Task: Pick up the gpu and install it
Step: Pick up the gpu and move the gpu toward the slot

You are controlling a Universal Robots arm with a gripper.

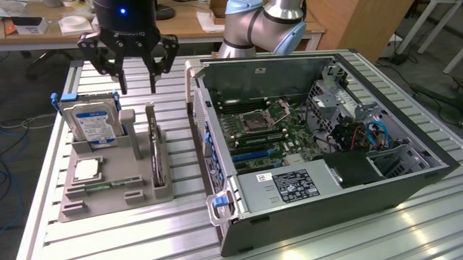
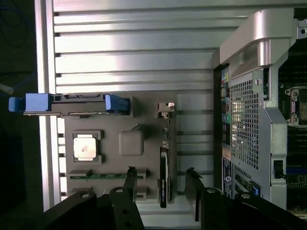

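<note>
The pincer (image 2: 160,170) hangs released, jaws spread wide, above the gpu (image 2: 164,178) and clear of it. The gpu stands on edge in a slot of the grey holder (image 2: 130,143) on the tabletop (image 2: 134,62), beside the computer case (image 2: 247,120). Seen edge-on, its fan face is hard to make out.

The end effector (image 1: 138,89) is black, the holder (image 1: 108,199) grey, the gpu (image 1: 154,154) dark, the hard drive label (image 1: 92,127) blue-white.
</note>
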